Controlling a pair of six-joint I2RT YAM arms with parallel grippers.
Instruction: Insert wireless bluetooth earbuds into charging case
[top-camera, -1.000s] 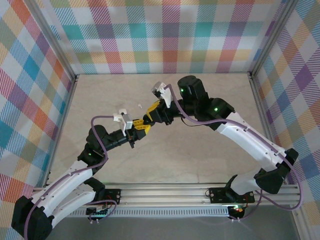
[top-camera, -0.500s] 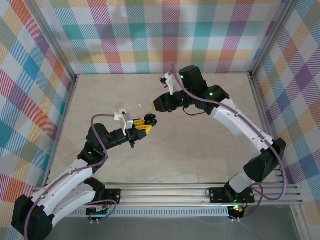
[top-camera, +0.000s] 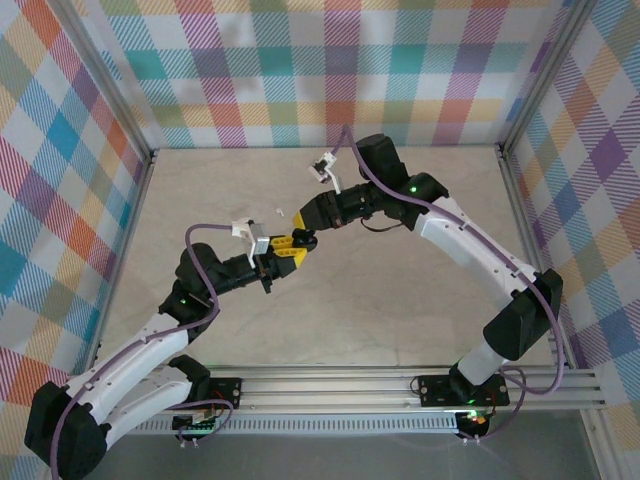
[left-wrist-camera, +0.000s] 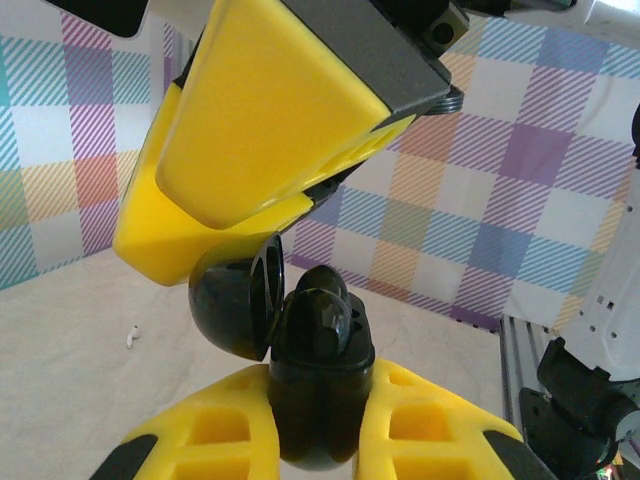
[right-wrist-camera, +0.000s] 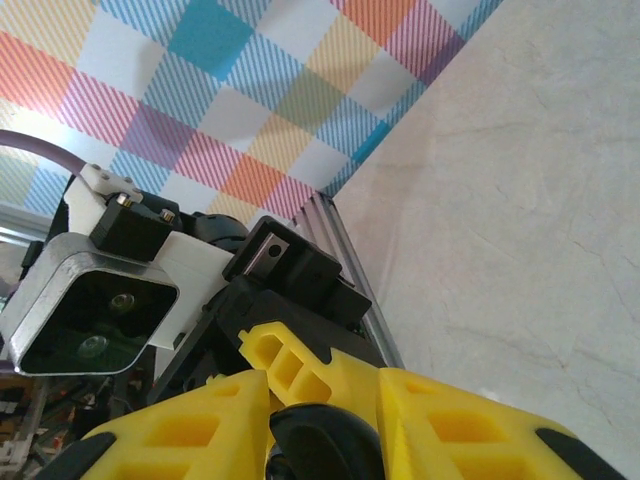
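The charging case (left-wrist-camera: 318, 400) sits in the left gripper (top-camera: 300, 243) above the centre of the worktop (top-camera: 420, 330). The right gripper (top-camera: 303, 217) is just behind it. One earbud (top-camera: 278, 211) lies on the worktop left of both.

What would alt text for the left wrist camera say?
A black charging case, lid open, sits clamped in the yellow fingers of the left gripper, with the right gripper close above it. A tiny white earbud lies on the table.
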